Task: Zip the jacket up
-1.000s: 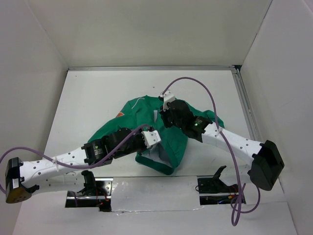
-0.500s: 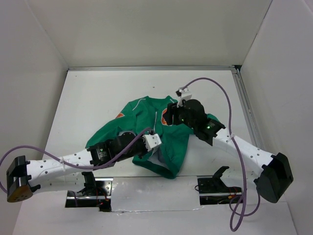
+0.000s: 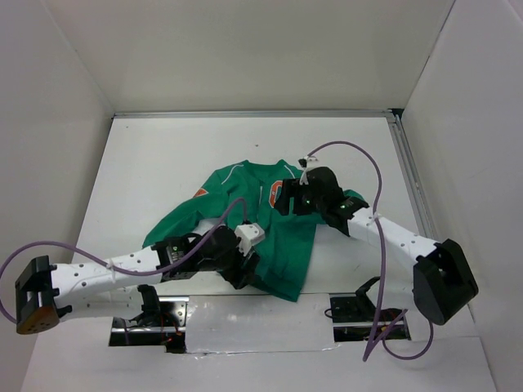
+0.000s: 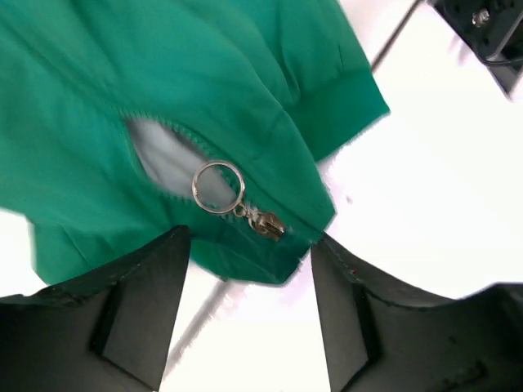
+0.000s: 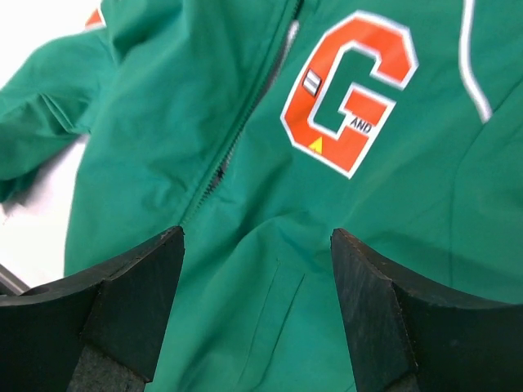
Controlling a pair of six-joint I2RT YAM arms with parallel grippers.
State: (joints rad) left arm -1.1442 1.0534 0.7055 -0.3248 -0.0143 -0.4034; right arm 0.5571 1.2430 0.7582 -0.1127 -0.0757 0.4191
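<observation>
The green jacket (image 3: 290, 245) lies front-up in the middle of the white table, its orange G patch (image 5: 347, 90) showing on the chest. The zipper (image 5: 245, 122) is still undone below the collar, its edges close together, with a small gap near the hem. The slider (image 4: 265, 223) and its ring pull (image 4: 218, 187) lie at the bottom hem. My left gripper (image 4: 249, 241) is open just off the hem, with nothing between its fingers. It shows at the jacket's near edge (image 3: 245, 265). My right gripper (image 5: 255, 237) is open above the fabric below the patch, over the chest (image 3: 282, 200).
White walls close in the table on three sides, and a metal rail (image 3: 409, 175) runs along the right. A shiny strip (image 3: 261, 314) with the arm mounts lines the near edge. Purple cables (image 3: 359, 159) loop off both arms.
Both grippers have gone from shut to open. The left one let go at the hem and drew toward the near edge. The right one moved slightly right, staying over the chest.
</observation>
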